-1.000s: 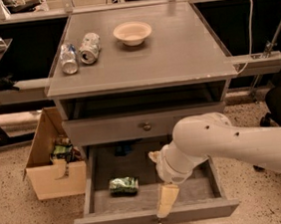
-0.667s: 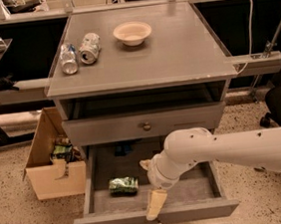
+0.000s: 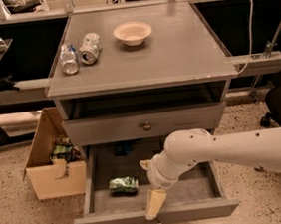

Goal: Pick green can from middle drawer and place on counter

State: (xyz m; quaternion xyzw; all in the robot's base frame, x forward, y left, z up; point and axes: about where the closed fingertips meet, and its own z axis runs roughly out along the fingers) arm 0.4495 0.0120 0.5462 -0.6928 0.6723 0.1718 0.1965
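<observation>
Risk: tool (image 3: 154, 201), fully open, just right of dented mottled-green drink can (image 3: 123, 185) in shallow grey middle drawer (image 3: 196, 211); off-centre approach could roll it away.

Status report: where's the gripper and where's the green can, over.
Arm's gripper low at front of open middle drawer, beside green can, apart. Can lies on drawer floor, ungripped. Nothing between them.

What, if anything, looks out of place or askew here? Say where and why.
The green can lies on its side, crumpled, in the open middle drawer. On the counter, a silver can also lies tipped over near the left edge. The gripper hangs at the drawer's front, right of the green can, apart from it.
</observation>
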